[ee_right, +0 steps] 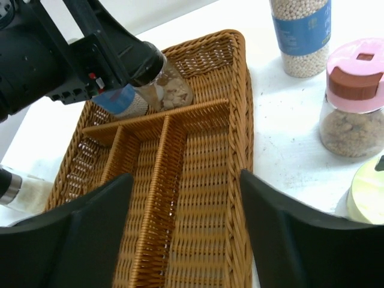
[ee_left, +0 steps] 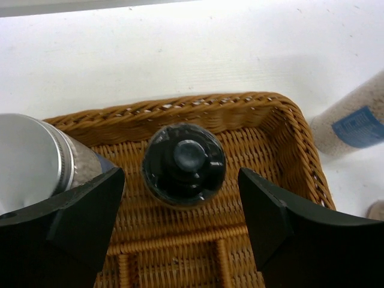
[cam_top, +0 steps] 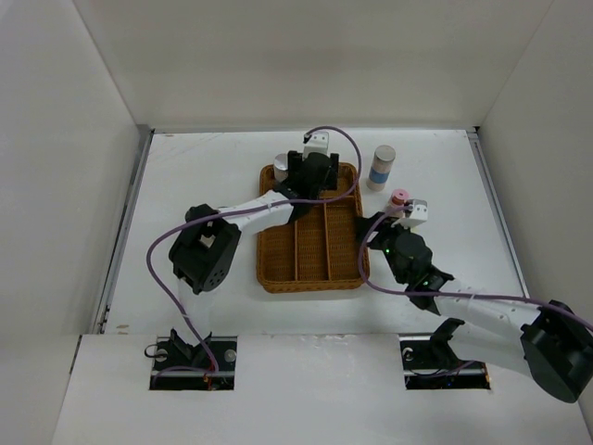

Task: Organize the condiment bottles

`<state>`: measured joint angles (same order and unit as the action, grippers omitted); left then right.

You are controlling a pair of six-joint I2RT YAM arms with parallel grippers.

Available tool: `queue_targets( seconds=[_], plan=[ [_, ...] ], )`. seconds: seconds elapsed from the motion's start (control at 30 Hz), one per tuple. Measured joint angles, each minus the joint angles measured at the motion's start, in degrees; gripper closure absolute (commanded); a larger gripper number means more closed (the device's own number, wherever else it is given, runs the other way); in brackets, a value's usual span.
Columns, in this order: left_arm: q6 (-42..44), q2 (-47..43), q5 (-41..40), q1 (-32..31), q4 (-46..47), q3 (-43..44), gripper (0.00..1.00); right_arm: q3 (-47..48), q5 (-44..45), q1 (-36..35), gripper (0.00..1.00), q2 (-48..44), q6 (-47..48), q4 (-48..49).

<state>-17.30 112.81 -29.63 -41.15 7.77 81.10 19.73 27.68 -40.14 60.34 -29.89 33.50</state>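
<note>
White table [cam_top: 204, 167]: black-topped bottle [ee_left: 184, 163] upright in far compartment of wicker tray [ee_left: 198, 111], silver-capped bottle [ee_left: 30, 156] just beside it. Left end effector [ee_left: 180, 198] open, jaws either side of black top, not touching. Pink-capped bottle [ee_right: 351, 102] and blue-banded bottle [ee_right: 300, 30] outside tray, toward far right corner. Right end effector [ee_right: 186, 180] open, empty. Judged under half done.

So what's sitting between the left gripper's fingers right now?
A black-topped bottle, upright in the wicker tray; the left wrist view shows gaps on both sides.

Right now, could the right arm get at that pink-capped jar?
Probably yes. The pink-capped jar stands in the open beside the tray, just ahead of the right arm's open fingers and off to one side, with nothing between.
</note>
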Motion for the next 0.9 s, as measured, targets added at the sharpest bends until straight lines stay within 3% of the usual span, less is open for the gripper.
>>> queue_targets(
  seconds=[0.23, 0.37, 0.47, 0.57, 0.77, 0.9],
  plan=[
    [-0.3, -7.9, 3.0, -2.9, 0.9, -4.0, 0.31, 0.0, 0.6, 0.0, 0.69, -5.4, 0.6, -3.0],
    [-1.3, -19.6, 4.5, -4.8, 6.7, -11.6, 0.57, 2.3, 2.0, 0.1, 0.77, -9.4, 0.1, -7.7],
    [-2.7, -30.0, 5.3, -5.3, 13.4, -21.3, 0.66, 6.5, 2.3, 1.7, 0.77, -7.9, 0.1, -12.0],
    [-4.8, -38.3, 5.5, -4.6, 19.1, -31.5, 0.69, 12.3, 2.8, 5.1, 0.67, -3.8, 0.5, -15.9],
    [-9.8, -45.6, 7.2, -1.9, 23.2, -49.0, 0.70, 25.6, 3.4, 14.0, 0.22, 8.8, 5.1, -21.3],
    [-12.7, -46.9, 10.6, -1.3, 25.6, -55.6, 0.68, 35.7, 3.3, 18.1, 0.09, 19.2, 9.0, -25.3]
  ],
)
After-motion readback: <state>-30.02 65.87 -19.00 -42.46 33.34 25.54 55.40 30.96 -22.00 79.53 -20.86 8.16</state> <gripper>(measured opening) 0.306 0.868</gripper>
